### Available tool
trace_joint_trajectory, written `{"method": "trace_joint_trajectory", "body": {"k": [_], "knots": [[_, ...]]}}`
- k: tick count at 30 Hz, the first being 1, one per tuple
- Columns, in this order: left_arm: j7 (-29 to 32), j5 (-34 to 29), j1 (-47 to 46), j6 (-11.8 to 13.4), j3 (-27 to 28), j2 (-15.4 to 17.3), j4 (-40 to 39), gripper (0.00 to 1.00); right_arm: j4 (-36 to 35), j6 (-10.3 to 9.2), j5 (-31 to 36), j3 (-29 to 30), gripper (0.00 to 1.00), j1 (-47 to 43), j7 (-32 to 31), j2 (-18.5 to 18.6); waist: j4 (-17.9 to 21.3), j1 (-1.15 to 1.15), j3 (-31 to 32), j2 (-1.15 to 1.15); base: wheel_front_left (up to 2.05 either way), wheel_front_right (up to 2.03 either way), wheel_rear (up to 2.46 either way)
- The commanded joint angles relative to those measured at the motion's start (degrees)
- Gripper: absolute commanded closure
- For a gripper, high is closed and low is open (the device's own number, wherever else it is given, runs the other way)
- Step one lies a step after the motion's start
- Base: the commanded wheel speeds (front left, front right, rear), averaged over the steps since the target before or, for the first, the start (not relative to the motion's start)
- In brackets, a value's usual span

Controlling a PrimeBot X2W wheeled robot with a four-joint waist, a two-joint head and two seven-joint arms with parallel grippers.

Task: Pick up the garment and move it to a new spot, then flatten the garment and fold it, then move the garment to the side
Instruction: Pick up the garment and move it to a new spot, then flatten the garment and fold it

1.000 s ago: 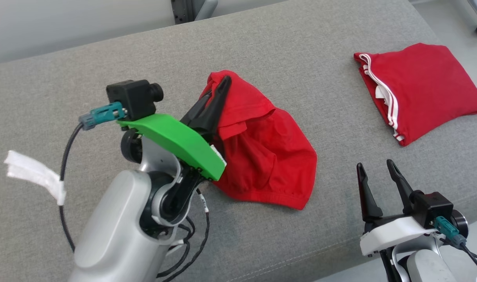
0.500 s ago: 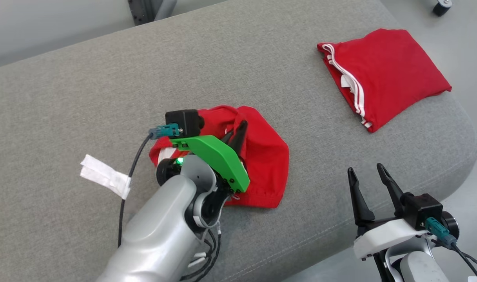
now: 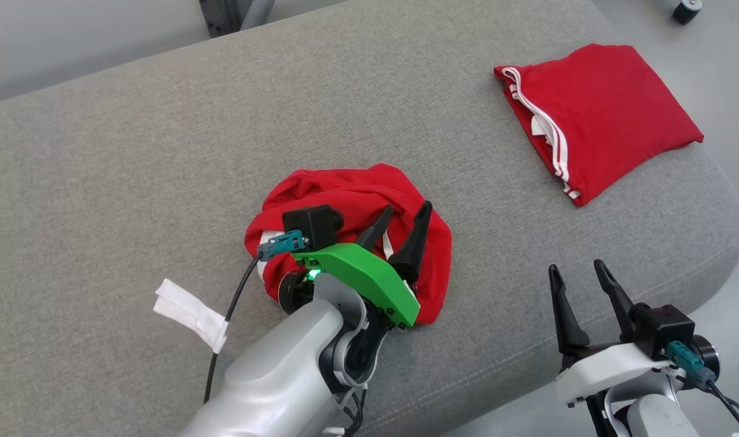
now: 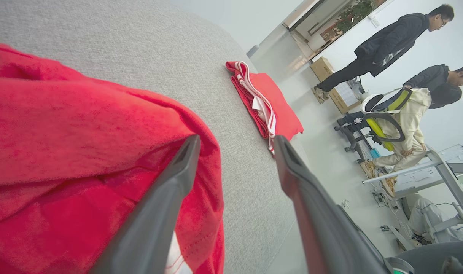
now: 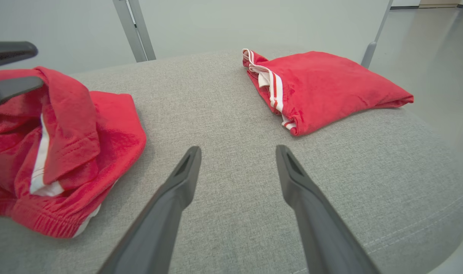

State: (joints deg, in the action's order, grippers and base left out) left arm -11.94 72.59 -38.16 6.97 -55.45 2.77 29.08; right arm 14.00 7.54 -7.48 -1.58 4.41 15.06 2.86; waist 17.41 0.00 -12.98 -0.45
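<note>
At the left of the grey fabric-covered counter, a white tag on the left arm's cable hangs over bare cloth, with wide open room beyond it to the left and far side. Just right of the tag lies the garment, a crumpled red heap with a white stripe showing, set a little left of centre and close to the counter's near edge. The left gripper hovers over the heap's right half with its fingers spread apart and nothing between them; in the left wrist view one finger sits over the red cloth and the other over grey fabric. A clear band of counter separates the heap from a folded red garment with white trim, which lies well apart at the far right, near the rounded right edge. The right gripper hangs at the near right, over the counter's near edge, its fingers parted and empty. Off the counter, the left wrist view shows two people standing and one seated at a desk
</note>
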Motion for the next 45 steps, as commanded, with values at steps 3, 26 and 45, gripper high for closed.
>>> {"method": "trace_joint_trajectory", "body": {"k": [3, 26, 45], "knots": [[-1.91, -0.31, 0.20, -0.51, -0.25, 0.25, -0.74, 0.00, 0.03, -0.10, -0.03, 0.50, 0.00, -0.91, 0.15, 0.08, -1.91, 0.00, 1.61, 0.45, 0.00, 0.00, 0.00], [-3.17, -40.49, 31.21, 1.63, 31.21, 10.39, -15.55, 0.00, -5.55, -0.10, 6.86, 7.55, 0.00, -7.81, 0.15, 0.10, -14.34, 0.00, 10.44, 0.45, 0.00, 0.00, 0.00], [-3.17, -53.62, 46.69, -7.64, 50.22, 5.47, -15.47, 0.00, -4.64, -0.10, 7.82, 7.98, 0.00, -9.33, 0.15, 0.10, -20.13, 0.00, 12.76, 0.45, 0.00, 0.00, 0.00]]}}
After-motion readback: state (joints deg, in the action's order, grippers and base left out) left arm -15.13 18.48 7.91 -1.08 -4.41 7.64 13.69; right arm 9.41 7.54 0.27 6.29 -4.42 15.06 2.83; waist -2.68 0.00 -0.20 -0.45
